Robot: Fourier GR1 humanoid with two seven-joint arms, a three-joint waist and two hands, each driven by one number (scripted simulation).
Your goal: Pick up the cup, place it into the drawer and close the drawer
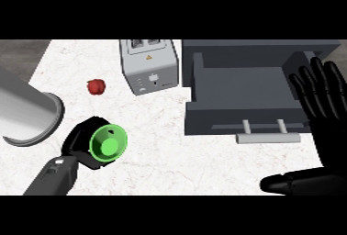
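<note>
A green cup (109,143) shows its round mouth toward me at the lower left of the counter. My left hand (83,142) is curled round it from the left and behind, with the grey forearm coming up from the bottom edge. The dark grey drawer (203,94) stands pulled open at the right, its inside bare, its pale handle (267,137) on the near front. My right hand (321,98) is open at the right edge, fingers straight up beside the drawer's right wall, thumb low.
A silver toaster (150,65) stands at the back centre, left of the drawer. A small red fruit (96,86) lies left of it. A large grey cylinder (27,112) lies at the left edge, close to the cup.
</note>
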